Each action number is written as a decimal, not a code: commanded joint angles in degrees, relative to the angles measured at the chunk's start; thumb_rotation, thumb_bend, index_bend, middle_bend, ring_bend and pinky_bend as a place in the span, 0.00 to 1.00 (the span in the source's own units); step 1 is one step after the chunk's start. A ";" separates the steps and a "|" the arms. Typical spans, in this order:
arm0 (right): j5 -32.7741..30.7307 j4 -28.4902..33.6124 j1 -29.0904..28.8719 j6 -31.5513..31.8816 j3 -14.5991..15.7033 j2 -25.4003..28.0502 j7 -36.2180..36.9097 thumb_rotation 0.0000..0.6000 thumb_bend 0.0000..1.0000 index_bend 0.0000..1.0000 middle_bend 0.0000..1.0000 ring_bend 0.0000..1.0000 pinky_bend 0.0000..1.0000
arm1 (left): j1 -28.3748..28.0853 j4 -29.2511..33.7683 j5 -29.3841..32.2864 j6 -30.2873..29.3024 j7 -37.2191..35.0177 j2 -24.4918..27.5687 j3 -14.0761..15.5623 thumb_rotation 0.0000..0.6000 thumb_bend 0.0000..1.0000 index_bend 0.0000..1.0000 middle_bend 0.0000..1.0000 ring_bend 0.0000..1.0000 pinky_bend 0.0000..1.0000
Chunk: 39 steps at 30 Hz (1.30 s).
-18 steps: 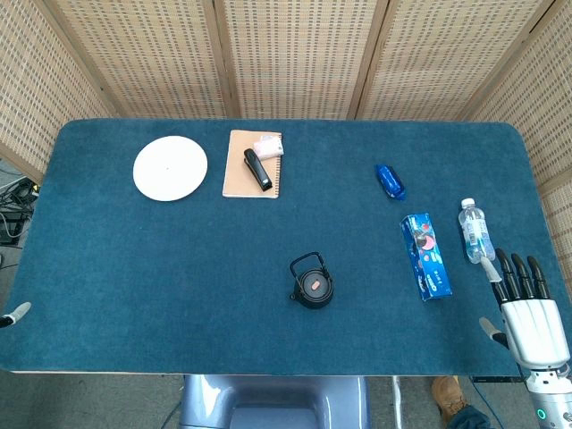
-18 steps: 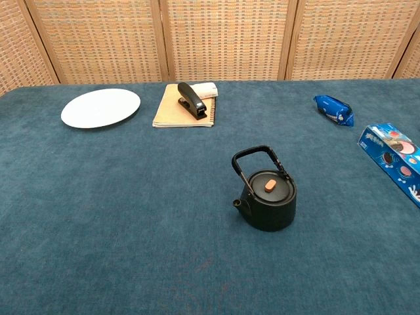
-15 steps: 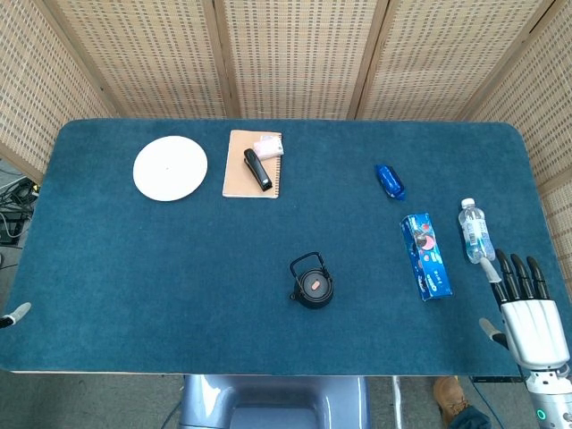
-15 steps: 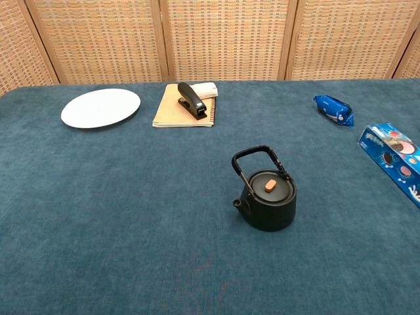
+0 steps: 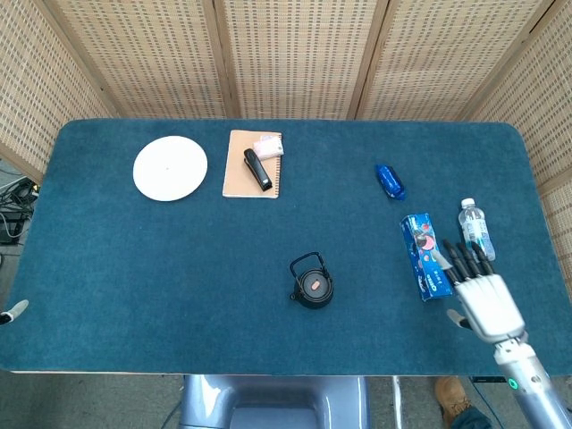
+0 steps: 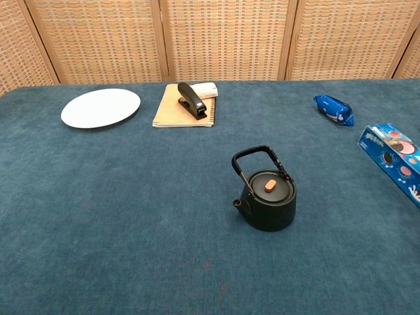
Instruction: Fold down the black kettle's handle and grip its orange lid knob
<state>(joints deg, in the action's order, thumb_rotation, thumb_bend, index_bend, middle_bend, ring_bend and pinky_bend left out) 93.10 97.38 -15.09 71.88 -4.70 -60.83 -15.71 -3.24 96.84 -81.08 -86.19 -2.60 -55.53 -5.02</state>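
Black kettle (image 6: 267, 200) stands mid-bench, handle (image 6: 256, 157) upright, orange lid knob (image 6: 270, 186) untouched. Right hand (image 5: 480, 295) hovers near right, fingers spread, empty. Left hand's state cannot be told.

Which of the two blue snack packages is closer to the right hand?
The long blue cookie box: the right hand has its fingertips right beside the box's near end. The small blue packet lies farther back.

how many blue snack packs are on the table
2. A small blue packet lies at the far right of the table, and a longer blue cookie box lies nearer the front, just left of the water bottle. The right hand hovers at the box's near end.
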 commanded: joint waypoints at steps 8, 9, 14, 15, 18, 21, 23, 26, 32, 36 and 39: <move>-19.61 9.01 -26.10 -36.72 -7.97 2.61 4.39 1.00 0.00 0.00 0.00 0.00 0.00 | -1.23 -1.13 2.76 2.93 0.60 -0.49 -0.67 1.00 0.00 0.00 0.00 0.00 0.00; -20.73 8.81 -27.04 -37.78 -8.08 2.23 4.25 1.00 0.00 0.00 0.00 0.00 0.00 | -1.29 -1.17 2.89 3.05 0.60 -0.52 -0.71 1.00 0.00 0.00 0.00 0.00 0.00; -31.14 6.02 -35.00 -43.50 -8.08 -1.64 1.71 1.00 0.00 0.00 0.00 0.00 0.00 | -1.68 -1.59 3.73 3.98 0.44 -0.66 -0.93 1.00 0.00 0.00 0.00 0.00 0.00; -33.03 5.55 -36.32 -43.80 -7.93 -2.33 1.21 1.00 0.00 0.00 0.00 0.00 0.00 | -1.73 -1.68 3.86 4.10 0.41 -0.68 -0.97 1.00 0.00 0.00 0.00 0.00 0.00; -38.59 4.14 -40.05 -44.04 -7.02 -4.27 -0.18 1.00 0.00 0.00 0.00 0.00 0.00 | -1.87 -1.88 4.23 4.47 0.21 -0.70 -1.07 1.00 0.00 0.00 0.00 0.00 0.00; -43.14 3.10 -42.94 -44.20 -5.74 -5.61 -1.14 1.00 0.00 0.00 0.00 0.00 0.00 | -1.97 -2.09 4.47 4.77 0.06 -0.73 -1.11 1.00 0.00 0.00 0.00 0.00 0.00; -47.22 1.80 -45.62 -44.35 -4.35 -7.44 -1.90 1.00 0.00 0.00 0.00 0.00 0.00 | -2.12 -2.24 4.61 5.05 -0.02 -0.78 -1.16 1.00 0.00 0.00 0.00 0.00 0.00; -52.71 -0.67 -49.50 -43.81 -2.01 -10.30 -3.47 1.00 0.00 0.00 0.00 0.00 0.00 | -2.26 -2.33 4.81 5.29 -0.01 -0.83 -1.23 1.00 0.00 0.00 0.00 0.00 0.00; -62.59 -2.30 -56.47 -41.87 2.52 -14.03 -6.25 1.00 0.00 0.00 0.00 0.00 0.00 | -2.46 -2.58 5.29 5.75 -0.17 -0.88 -1.36 1.00 0.00 0.00 0.00 0.00 0.00; -67.10 -3.04 -60.40 -40.77 4.79 -16.07 -7.97 1.00 0.00 0.00 0.00 0.00 0.00 | -2.67 -2.91 5.75 6.27 -0.46 -0.94 -1.50 1.00 0.00 0.00 0.00 0.00 0.00; -70.41 -3.19 -62.96 -39.59 6.24 -17.00 -8.78 1.00 0.00 0.04 0.01 0.00 0.00 | -2.79 -3.12 5.89 6.48 -0.62 -0.96 -1.56 1.00 0.00 0.00 0.00 0.00 0.00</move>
<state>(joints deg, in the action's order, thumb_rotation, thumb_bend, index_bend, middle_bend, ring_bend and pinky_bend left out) 24.71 94.64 -76.45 31.25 0.16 -76.75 -23.51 -6.02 93.73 -75.20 -79.72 -3.21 -56.48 -6.57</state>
